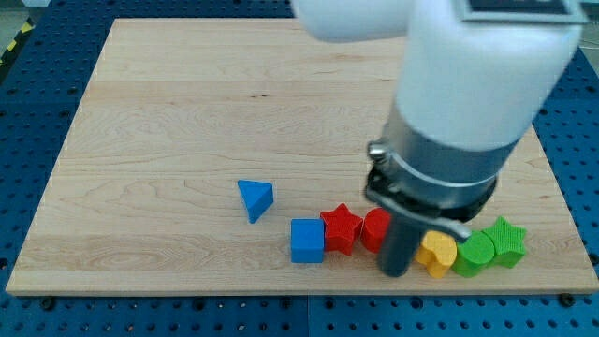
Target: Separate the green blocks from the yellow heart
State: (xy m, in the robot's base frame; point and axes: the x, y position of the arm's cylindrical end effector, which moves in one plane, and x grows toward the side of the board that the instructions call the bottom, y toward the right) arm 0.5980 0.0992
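Yellow heart [437,254] touches my tip [394,272] — green blocks [490,248] beside.

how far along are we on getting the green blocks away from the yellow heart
Nothing looks done yet: the yellow heart touches the round green block, with the green star just beyond at the view's right. In hand: my tip sits right beside the heart on the view's left, next to a red block. Left: pushing both greens and the heart apart.
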